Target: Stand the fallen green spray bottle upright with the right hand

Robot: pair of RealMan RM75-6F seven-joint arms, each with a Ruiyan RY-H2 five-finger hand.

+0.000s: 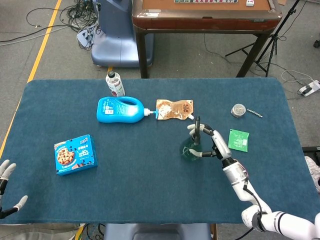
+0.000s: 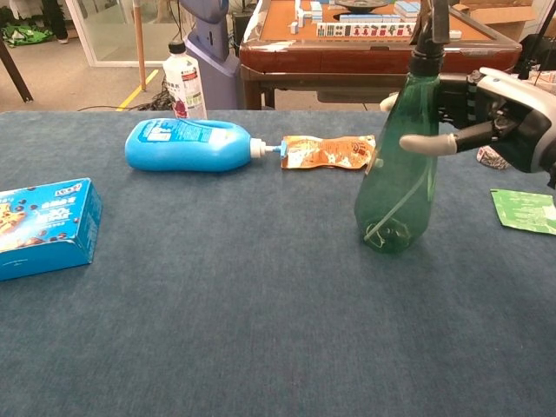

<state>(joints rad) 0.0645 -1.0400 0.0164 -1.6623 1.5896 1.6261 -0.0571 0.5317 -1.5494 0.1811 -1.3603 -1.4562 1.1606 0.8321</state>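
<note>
The green spray bottle point(image 1: 191, 150) point(image 2: 395, 200) stands on its base on the blue table point(image 1: 150, 190), right of centre, its black nozzle leaning a little to the right. My right hand point(image 1: 212, 142) point(image 2: 499, 117) reaches in from the right and is open around it below the neck. In the chest view the thumb lies across the bottle's front and fingertips show behind it. My left hand point(image 1: 6, 175) is at the table's near left corner, fingers apart and holding nothing.
A blue jug point(image 1: 120, 110) lies on its side behind the bottle, with a brown pouch point(image 1: 174, 109) at its spout. A small white bottle point(image 1: 115, 83) stands at the far edge. A cookie box point(image 1: 75, 154) sits left; a green card point(image 1: 238, 139) and a round tin point(image 1: 239, 110) sit right.
</note>
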